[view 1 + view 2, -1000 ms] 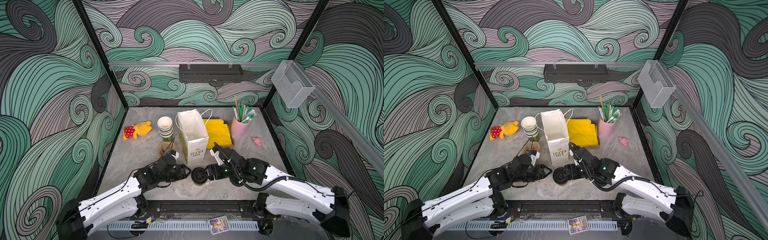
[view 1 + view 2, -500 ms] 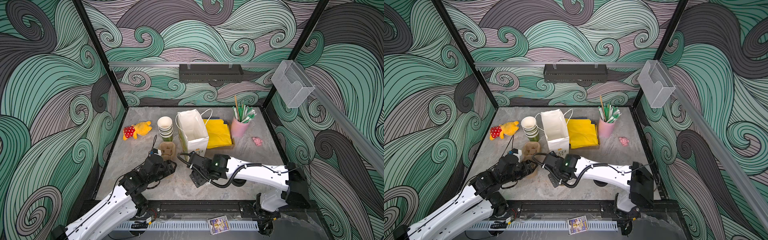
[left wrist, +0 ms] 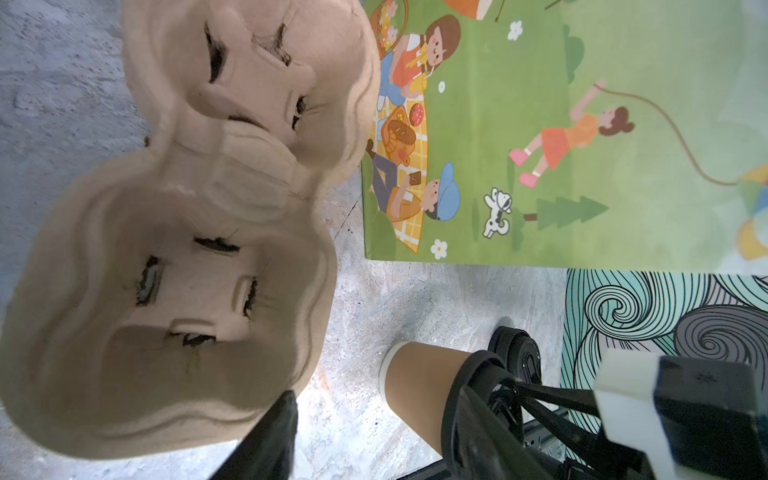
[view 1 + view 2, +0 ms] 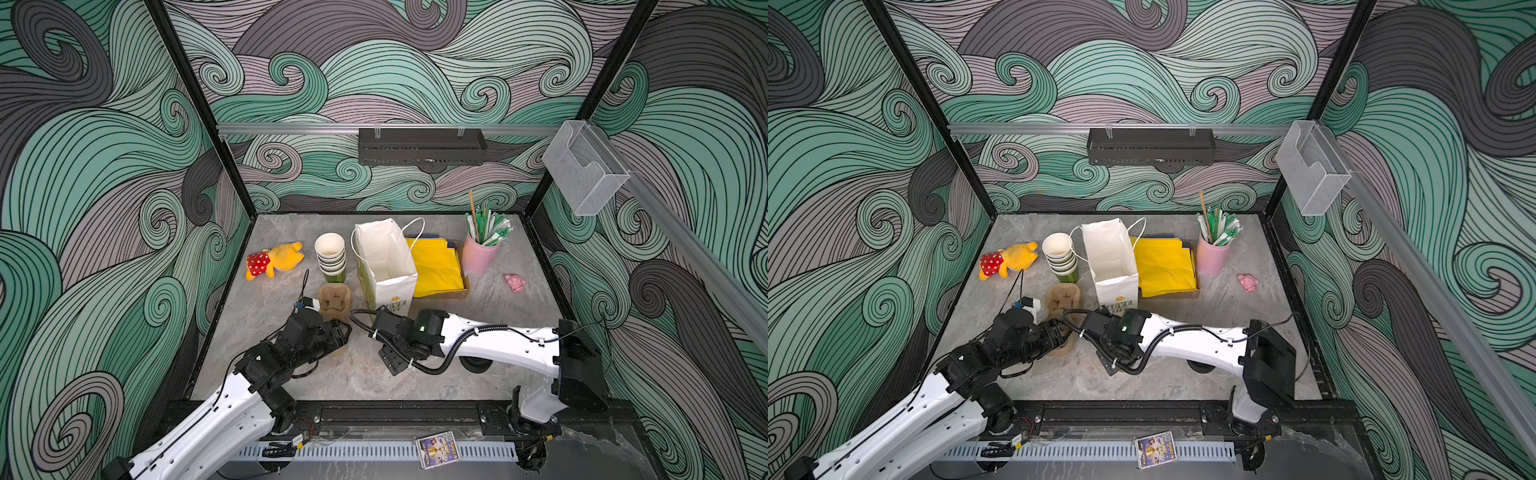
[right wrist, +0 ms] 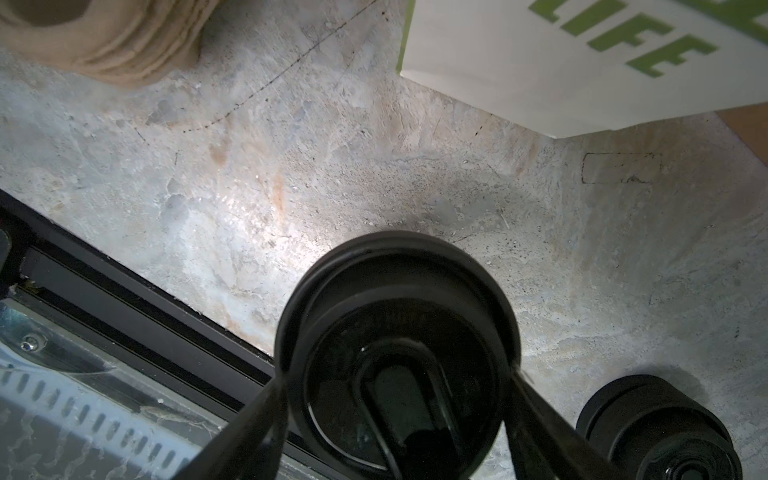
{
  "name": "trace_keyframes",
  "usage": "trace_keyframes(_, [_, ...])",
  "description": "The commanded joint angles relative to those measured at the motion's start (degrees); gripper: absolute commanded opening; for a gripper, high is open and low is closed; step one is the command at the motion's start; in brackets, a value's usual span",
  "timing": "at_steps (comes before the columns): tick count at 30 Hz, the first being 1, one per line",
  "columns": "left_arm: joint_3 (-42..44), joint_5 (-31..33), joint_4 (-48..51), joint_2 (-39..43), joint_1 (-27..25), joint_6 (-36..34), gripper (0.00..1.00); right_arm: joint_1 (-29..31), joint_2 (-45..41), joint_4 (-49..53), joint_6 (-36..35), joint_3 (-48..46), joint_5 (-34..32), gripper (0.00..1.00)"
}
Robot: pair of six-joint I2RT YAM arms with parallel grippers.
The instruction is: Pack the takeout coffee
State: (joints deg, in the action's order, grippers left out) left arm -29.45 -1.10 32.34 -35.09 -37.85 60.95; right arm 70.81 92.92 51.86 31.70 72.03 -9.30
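Note:
My right gripper (image 5: pixel 397 374) is closing around a takeout coffee cup (image 5: pixel 395 299), its fingers (image 5: pixel 257 415) either side of the black lid. In the left wrist view that tan cup (image 3: pixel 415 382) stands on the table between the right gripper's fingers. In both top views the right gripper (image 4: pixel 392 357) (image 4: pixel 1113 363) hides it. A spare black lid lies under the right arm. My left gripper (image 4: pixel 338 330) (image 4: pixel 1059 332) is open over the near end of the pulp carrier (image 4: pixel 332 299) (image 3: pixel 166 291). The white bag (image 4: pixel 386 266) (image 4: pixel 1113 257) stands open behind.
Lidless nested cups (image 4: pixel 330 257) and a yellow plush (image 4: pixel 274 262) lie left of the bag. Yellow napkins (image 4: pixel 436 266), a pink straw cup (image 4: pixel 480 253) and a pink toy (image 4: pixel 515 283) are to its right. The black front rail (image 5: pixel 124 291) is close by.
The right arm has swung round, reaching from the right over the cup that stood between both grippers. The left gripper has drawn back to the carrier's near end. The spare lid is still partly under the right arm.

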Motion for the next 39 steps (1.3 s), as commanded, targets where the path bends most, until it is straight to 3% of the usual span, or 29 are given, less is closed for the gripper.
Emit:
trace_keyframes(1, [-0.6, -1.0, 0.2, -0.1, 0.6, -0.9, 0.63, -0.1, 1.0, 0.7, 0.5, 1.1, -1.8, 0.76])
trace_keyframes(11, [-0.7, -1.5, 0.7, -0.1, 1.0, -1.1, 0.63, -0.1, 0.3, 2.2, 1.7, 0.6, -2.8, 0.68])
trace_keyframes(22, [-0.4, -1.4, 1.0, 0.4, 1.5, -1.1, 0.63, -4.8, -11.0, 2.8, 5.4, -7.5, -2.8, 0.66])
trace_keyframes(29, [-0.3, -1.0, 1.4, 1.0, 1.8, -0.9, 0.63, -13.9, -19.3, 3.2, 3.2, -12.1, -3.8, 0.63])
trace_keyframes(39, [-0.3, -0.9, 1.9, 1.7, 2.1, -1.0, 0.63, -35.4, -25.1, 3.7, -6.2, -14.5, -2.3, 0.58])
